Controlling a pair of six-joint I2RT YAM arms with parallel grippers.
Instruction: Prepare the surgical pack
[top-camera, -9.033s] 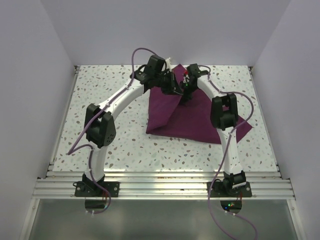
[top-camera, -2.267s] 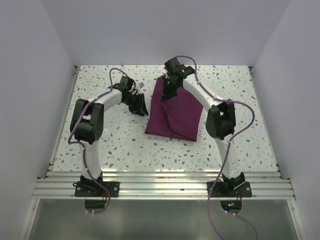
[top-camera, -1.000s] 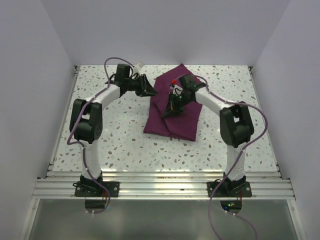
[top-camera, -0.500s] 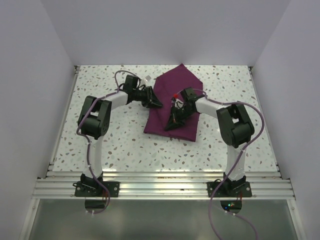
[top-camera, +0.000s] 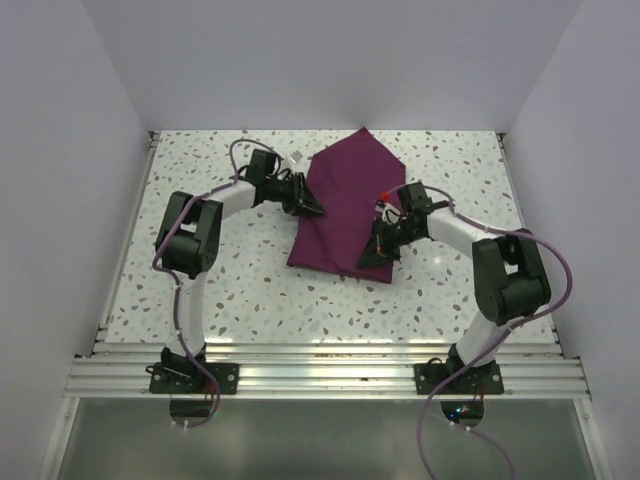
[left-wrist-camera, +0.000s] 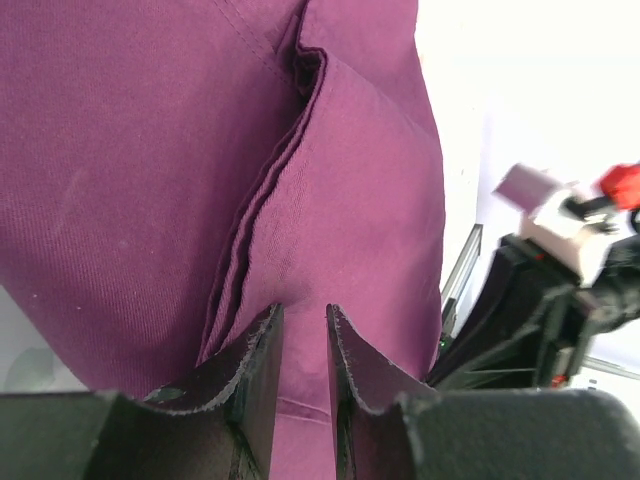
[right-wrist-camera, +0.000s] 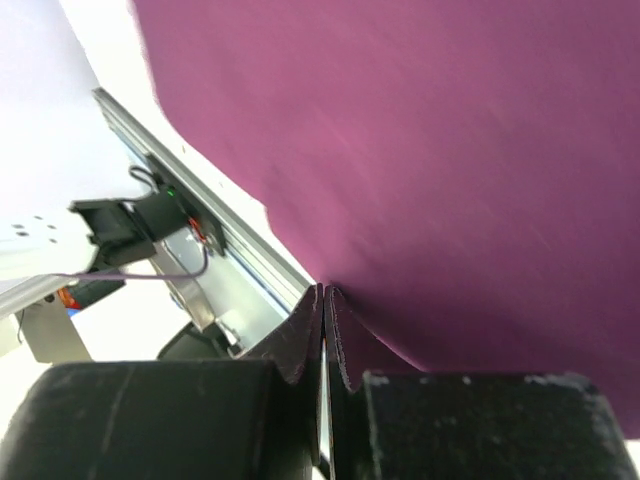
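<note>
- Surgical pack (top-camera: 345, 205): deep purple cloth, folded into a long layered bundle. It lies flat on the speckled table (top-camera: 250, 285) between the two grippers, its far corner pointing at the back wall.
- Layered fold edges of the pack (left-wrist-camera: 270, 190) show in the left wrist view.
- Left gripper (top-camera: 318, 209) is at the pack's left edge, tips on the cloth. The jaws stand a narrow gap apart with purple showing in the gap; cannot tell if any cloth is pinched.
- Right gripper (top-camera: 368, 258) is at the pack's near-right edge. Its fingers (right-wrist-camera: 305, 335) are pressed together, tips at the cloth's border, with nothing seen between them.
- Aluminium rail (top-camera: 320, 375) runs well nearer than the pack, carrying both arm bases.
</note>
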